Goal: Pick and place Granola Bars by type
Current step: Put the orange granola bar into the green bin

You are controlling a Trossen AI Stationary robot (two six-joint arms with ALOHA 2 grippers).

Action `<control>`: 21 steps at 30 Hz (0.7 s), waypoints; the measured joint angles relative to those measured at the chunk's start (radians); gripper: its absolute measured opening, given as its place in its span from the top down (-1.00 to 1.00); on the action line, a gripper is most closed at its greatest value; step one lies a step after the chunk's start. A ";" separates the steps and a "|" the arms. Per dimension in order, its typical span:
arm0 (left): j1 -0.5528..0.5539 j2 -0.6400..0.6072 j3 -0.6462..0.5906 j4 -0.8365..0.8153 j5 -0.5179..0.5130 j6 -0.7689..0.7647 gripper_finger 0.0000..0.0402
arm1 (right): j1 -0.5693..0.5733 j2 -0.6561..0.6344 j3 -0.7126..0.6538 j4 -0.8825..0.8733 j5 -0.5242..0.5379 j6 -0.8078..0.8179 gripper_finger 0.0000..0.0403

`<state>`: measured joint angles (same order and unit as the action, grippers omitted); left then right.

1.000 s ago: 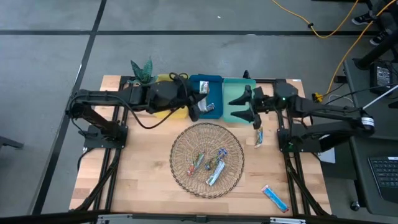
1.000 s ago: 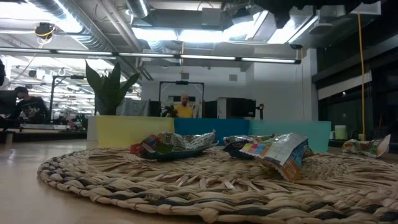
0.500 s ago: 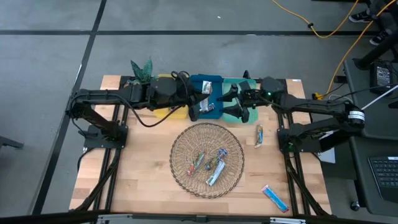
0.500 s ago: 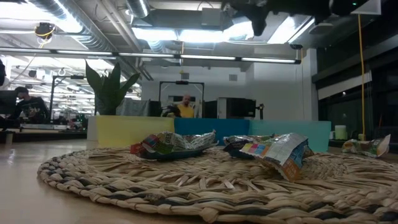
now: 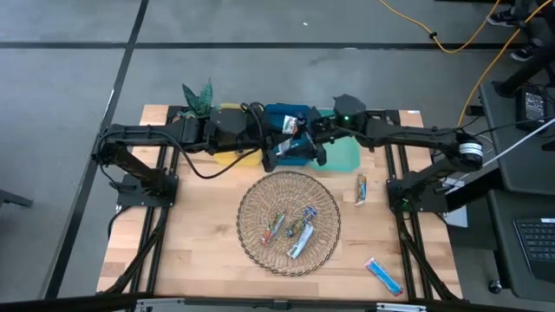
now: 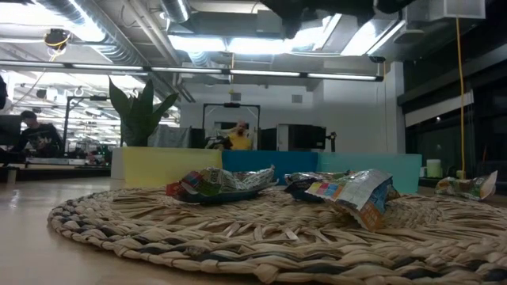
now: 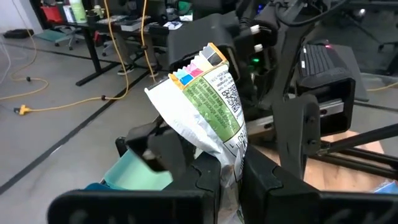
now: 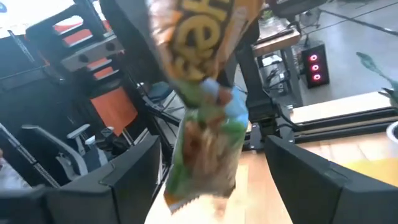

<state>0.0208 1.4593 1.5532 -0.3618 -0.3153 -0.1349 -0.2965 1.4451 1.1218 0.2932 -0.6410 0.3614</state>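
Student: Claws first. What has changed?

Tutor: Left claw is pinched on a silver-and-green bar, held upright above the blue tray at the far edge; it has not moved in the last second. Right claw has swung in from over the teal tray and now faces the left one. Its fingers are spread, with the bar between them but not yet touched.

Student: Meaning for the task?

Tutor: Probably a handover. The bar seems bound for the right arm's side, so this bar is unsorted until the right claw takes it.

Student: Counts?

Tutor: One bar in the left claw. Three bars lie in the basket at mid-counter. One tan-green bar lies loose near the right edge, and one blue bar near the near right corner. That makes six bars visible. There are three trays along the far edge, yellow, blue and teal. The arms hide most of what the trays hold, so bars already sorted cannot be counted.
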 joint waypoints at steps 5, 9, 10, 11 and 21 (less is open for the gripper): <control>0.000 0.000 0.000 -0.001 0.000 0.016 0.87 | 0.006 0.035 0.044 0.000 -0.009 -0.002 -0.41; 0.000 0.000 0.000 -0.004 0.002 0.026 0.87 | 0.006 0.035 0.045 -0.001 -0.010 -0.003 -0.25; 0.000 0.000 0.000 -0.005 0.002 0.026 0.87 | 0.006 0.035 0.045 -0.001 -0.010 -0.002 -0.19; 0.001 0.000 0.000 -0.005 0.002 0.026 0.87 | 0.006 0.035 0.045 -0.001 -0.010 0.000 -0.12; 0.001 0.000 0.000 -0.005 -0.002 0.018 0.83 | 0.006 0.035 0.045 -0.007 -0.019 -0.004 0.67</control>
<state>0.0216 1.4593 1.5532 -0.3668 -0.3172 -0.1173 -0.2905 1.4803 1.1667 0.2867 -0.6598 0.3576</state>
